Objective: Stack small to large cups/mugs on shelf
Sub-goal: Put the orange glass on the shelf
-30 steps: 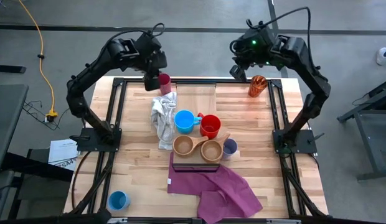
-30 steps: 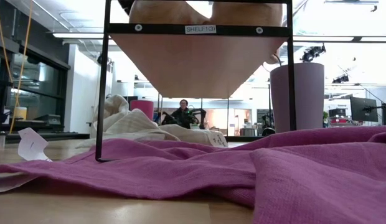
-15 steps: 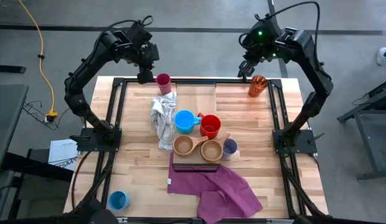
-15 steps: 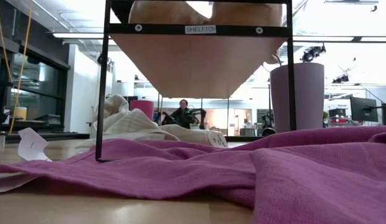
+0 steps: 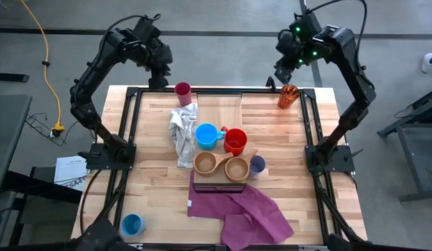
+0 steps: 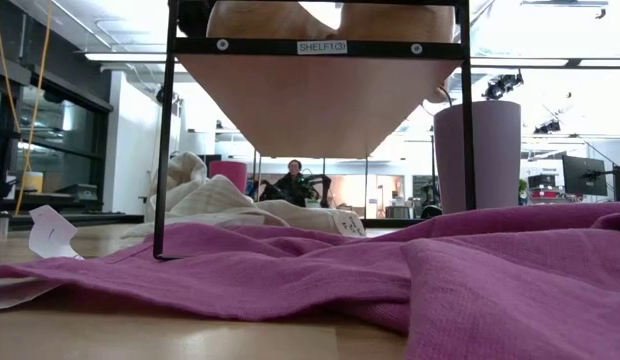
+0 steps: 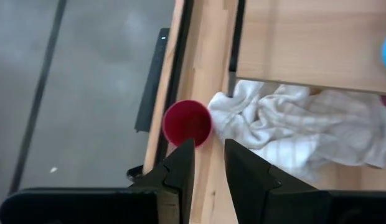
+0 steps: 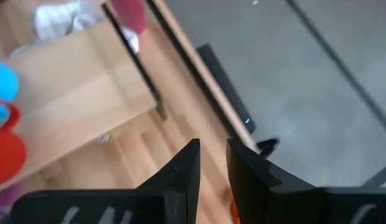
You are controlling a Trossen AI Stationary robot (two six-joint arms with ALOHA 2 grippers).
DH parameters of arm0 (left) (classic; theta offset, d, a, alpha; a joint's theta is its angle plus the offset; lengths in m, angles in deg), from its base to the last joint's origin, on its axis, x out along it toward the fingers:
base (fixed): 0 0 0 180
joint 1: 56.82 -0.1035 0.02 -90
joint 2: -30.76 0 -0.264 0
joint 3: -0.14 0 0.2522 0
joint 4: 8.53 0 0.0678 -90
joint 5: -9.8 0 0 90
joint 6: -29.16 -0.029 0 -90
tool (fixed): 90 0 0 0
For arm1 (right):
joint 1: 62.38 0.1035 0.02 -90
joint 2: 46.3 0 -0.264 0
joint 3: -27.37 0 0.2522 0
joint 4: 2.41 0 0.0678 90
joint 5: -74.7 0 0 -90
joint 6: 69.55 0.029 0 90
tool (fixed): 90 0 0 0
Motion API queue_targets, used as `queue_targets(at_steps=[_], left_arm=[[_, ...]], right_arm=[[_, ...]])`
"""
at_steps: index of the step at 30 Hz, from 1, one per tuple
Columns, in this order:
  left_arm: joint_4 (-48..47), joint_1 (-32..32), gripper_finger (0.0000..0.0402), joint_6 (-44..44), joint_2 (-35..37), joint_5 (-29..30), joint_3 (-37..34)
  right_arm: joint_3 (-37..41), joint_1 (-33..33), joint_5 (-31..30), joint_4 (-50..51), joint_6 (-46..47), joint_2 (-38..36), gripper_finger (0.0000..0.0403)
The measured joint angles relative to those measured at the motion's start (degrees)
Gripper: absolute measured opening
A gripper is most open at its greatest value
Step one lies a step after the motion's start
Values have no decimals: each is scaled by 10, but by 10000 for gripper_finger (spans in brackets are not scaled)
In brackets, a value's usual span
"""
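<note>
Cups mostly sit on the shelf (image 5: 219,111): blue mug (image 5: 206,135), red mug (image 5: 235,141), two wooden cups (image 5: 205,164) at its near end. Left of its far end stands the magenta tumbler (image 5: 182,90), right the orange one (image 5: 288,95). Both claws, left (image 5: 159,74) and right (image 5: 281,72), hang there empty, fingers narrowly parted. Stacking looks largely undone.

The light-wood shelf (image 5: 219,111) lay mid-tabletop, carrying a blue mug (image 5: 206,135), red mug (image 5: 235,141) and two wooden cups (image 5: 205,164). A lavender tumbler (image 5: 257,165) stood beside them; magenta (image 5: 182,90) and orange tumblers (image 5: 288,95) stood at the far edge, another blue mug (image 5: 132,224) near the front-left corner.
</note>
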Motion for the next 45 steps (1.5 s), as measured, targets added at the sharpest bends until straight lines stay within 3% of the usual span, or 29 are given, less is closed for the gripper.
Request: queue_targets(at_steps=[6, 13, 20, 25, 32, 37, 45], left_arm=[[-15, -5, 76, -16, 0, -43, 0], [-15, -5, 76, -21, 0, -99, -2], [-15, -5, 76, -31, 20, -105, -89], [17, 1, 76, -37, 71, -163, -202], [129, 3, 76, -16, 186, -166, -347], [192, 3, 76, 18, 274, -170, -400], [250, 3, 76, 72, 370, -169, -451]], right_arm=[[157, -5, 21, -14, -5, -62, 69], [327, 5, 46, -113, 23, -154, 69], [418, 5, 71, -159, 71, -230, 69], [447, 5, 75, -193, 107, -271, 69], [449, 5, 99, -222, 137, -284, 69], [449, 9, 137, -259, 162, -281, 69], [449, 32, 146, -282, 177, -281, 69]])
